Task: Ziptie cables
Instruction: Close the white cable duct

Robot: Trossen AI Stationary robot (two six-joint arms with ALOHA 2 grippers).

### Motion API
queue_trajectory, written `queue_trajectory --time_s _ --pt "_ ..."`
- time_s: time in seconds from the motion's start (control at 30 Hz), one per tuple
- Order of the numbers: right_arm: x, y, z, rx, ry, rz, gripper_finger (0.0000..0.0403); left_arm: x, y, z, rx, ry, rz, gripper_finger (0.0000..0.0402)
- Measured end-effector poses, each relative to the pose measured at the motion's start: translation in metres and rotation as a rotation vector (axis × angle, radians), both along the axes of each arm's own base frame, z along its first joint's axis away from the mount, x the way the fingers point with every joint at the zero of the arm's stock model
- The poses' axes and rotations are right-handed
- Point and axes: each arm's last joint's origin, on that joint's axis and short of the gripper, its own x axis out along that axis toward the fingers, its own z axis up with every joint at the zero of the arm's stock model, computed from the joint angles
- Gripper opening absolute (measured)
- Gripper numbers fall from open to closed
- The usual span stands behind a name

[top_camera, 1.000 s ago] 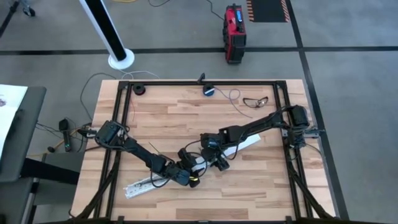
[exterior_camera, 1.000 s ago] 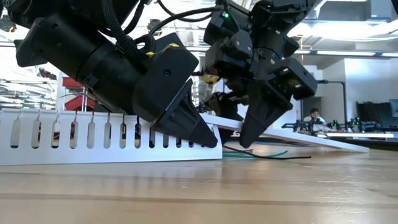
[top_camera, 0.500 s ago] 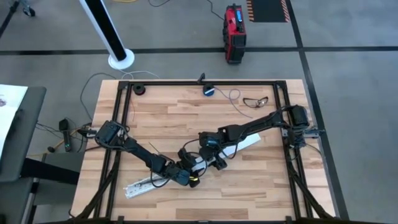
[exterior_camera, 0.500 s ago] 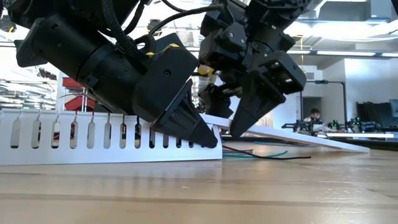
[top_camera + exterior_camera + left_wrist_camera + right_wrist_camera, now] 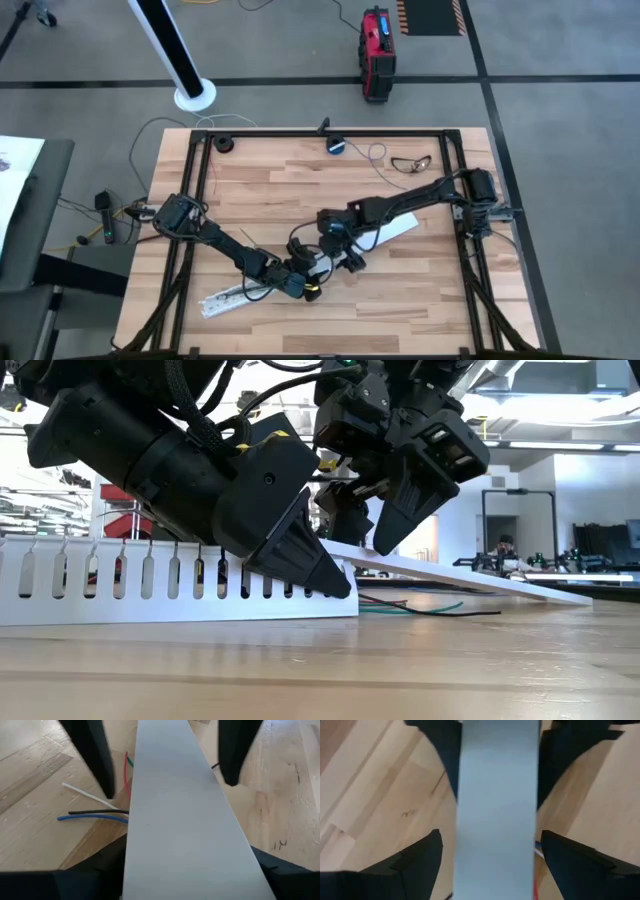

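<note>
The wooden table (image 5: pixel 300 190) carries two long white strips, and everything I do centres on the flat white strip (image 5: pixel 180 820). My left gripper (image 5: pixel 165 780) straddles its near end, fingers (image 5: pixel 95 755) apart on either side, not pressing it. My right gripper (image 5: pixel 497 765) straddles the same strip farther along — fingers (image 5: pixel 445 755) apart too. The cables (image 5: pixel 95 812) — white, black, blue, red — lie on the wood, poking out from beside that strip by my left gripper. The slotted white strip (image 5: pixel 170 580) stands just to the left.

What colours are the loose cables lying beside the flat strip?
White, black, blue, red and green cables; the left wrist view shows them best.
</note>
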Motion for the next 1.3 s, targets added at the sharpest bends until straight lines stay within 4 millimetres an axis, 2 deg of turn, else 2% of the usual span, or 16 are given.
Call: queue_trajectory --time_s 0.17,0.37,0.5,0.6,0.7,0.8,0.83,1.07,1.3 --pt "-0.005 -0.004 0.007 0.019 0.031 -0.024 0.0327 0.0 0.0 0.0 0.001 0.001 -0.001 0.0244" --pt "-0.014 -0.011 0.036 0.011 -0.028 -0.043 0.032 0.0 0.0 0.0 0.002 0.001 -0.001 0.0244" --pt "-0.021 -0.013 0.065 -0.003 -0.133 -0.057 0.0286 0.0 0.0 0.0 0.002 0.001 -0.001 0.0244" --pt "-0.023 -0.009 0.078 0.017 -0.193 -0.048 0.0236 0.0 0.0 0.0 0.002 0.001 -0.001 0.0244" --pt "-0.023 0.002 0.08 0.023 -0.216 -0.007 0.0148 0.0 0.0 0.0 0.003 0.002 -0.001 0.0244" --pt "-0.024 0.01 0.077 0.019 -0.208 0.031 0.0041 0.0 0.0 0.0 0.002 0.001 -0.001 0.0244" --pt "-0.024 0.01 0.076 0.015 -0.208 0.038 0.0021 0.0 0.0 0.0 0.002 0.001 0.0 0.0244" --pt "-0.018 0.015 0.082 0.025 -0.306 0.052 0.0002 0.0 0.0 0.0 -0.001 0.001 0.002 0.0244" --pt "-0.012 0.018 0.053 -0.032 -0.184 0.088 0.0001 0.0 0.001 0.0 0.001 0.001 0.001 0.0244"
